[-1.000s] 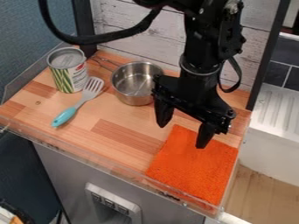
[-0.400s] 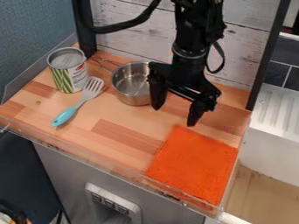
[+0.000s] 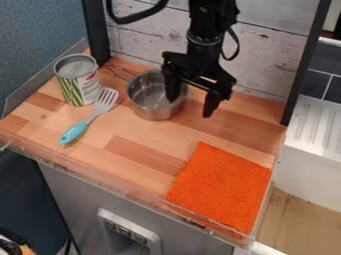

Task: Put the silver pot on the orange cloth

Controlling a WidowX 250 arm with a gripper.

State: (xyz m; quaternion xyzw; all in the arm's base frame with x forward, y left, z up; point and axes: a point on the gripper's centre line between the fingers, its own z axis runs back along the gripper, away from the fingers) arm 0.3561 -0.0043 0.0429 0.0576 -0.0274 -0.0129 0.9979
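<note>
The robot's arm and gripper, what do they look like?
The arm is black, with segmented joints, a paler ring above the wrist and a thick black cable looping off it. The gripper is black too, with a wide crossbar and two chunky, tapering fingers.

I see tin can (image 3: 77, 82) upright at ten o'clock, on wooden counter (image 3: 133, 167). Turquoise-handled spatula (image 3: 78, 129) lying at nine, head toward one. Pale plank wall (image 3: 150, 35), twelve to one. Dark tiles (image 3: 321, 60), two. White ribbed drainboard (image 3: 313, 124), three. Grey panel (image 3: 70, 191), seven.
</note>
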